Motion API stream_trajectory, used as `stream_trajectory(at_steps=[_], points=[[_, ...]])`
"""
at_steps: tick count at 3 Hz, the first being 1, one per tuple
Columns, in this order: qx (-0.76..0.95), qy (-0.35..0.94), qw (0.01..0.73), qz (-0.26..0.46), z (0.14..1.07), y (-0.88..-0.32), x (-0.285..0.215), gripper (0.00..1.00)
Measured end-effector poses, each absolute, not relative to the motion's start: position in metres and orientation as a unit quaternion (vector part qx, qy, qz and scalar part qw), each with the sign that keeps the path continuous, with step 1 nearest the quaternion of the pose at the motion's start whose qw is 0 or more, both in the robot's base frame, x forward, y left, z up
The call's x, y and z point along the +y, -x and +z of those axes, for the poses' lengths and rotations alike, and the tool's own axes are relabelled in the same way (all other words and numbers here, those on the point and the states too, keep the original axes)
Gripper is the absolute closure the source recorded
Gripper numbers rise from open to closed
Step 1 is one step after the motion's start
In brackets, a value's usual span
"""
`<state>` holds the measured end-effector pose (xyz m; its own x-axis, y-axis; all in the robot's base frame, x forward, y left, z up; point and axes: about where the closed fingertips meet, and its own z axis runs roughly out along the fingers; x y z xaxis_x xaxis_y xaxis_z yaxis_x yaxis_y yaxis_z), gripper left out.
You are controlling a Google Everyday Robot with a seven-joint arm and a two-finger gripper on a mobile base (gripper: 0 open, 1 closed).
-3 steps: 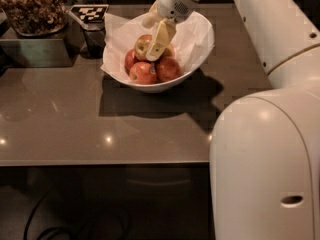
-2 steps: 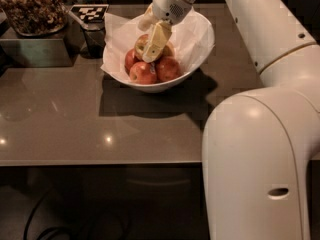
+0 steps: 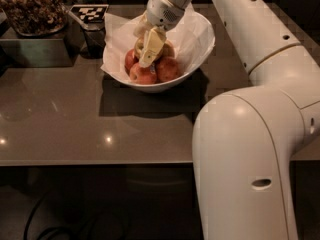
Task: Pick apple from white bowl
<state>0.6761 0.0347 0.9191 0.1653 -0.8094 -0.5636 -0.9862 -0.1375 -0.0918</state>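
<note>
Apple (image 3: 167, 49) sits just beside tool (image 3: 143, 55) in white bowl (image 3: 161, 87).

The arm (image 3: 252, 31) stretches forward, its end effector (image 3: 149, 50) angled down-left beyond the wrist.

Table (image 3: 100, 129) carries white bowl (image 3: 202, 46) and nut tray (image 3: 35, 51); claw (image 3: 146, 59) inside bowl.

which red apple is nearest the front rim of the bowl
The red apple at front centre, just below the gripper that reaches into the white bowl. The other two red ones sit farther back, to either side.
</note>
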Motion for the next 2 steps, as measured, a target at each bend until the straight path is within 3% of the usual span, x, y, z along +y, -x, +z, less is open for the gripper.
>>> stream_trajectory(at_steps=[1, 2], points=[[0.621, 0.725, 0.219, 0.2, 0.91, -0.676, 0.032, 0.22], [0.63, 0.721, 0.214, 0.194, 0.907, -0.677, 0.022, 0.35]])
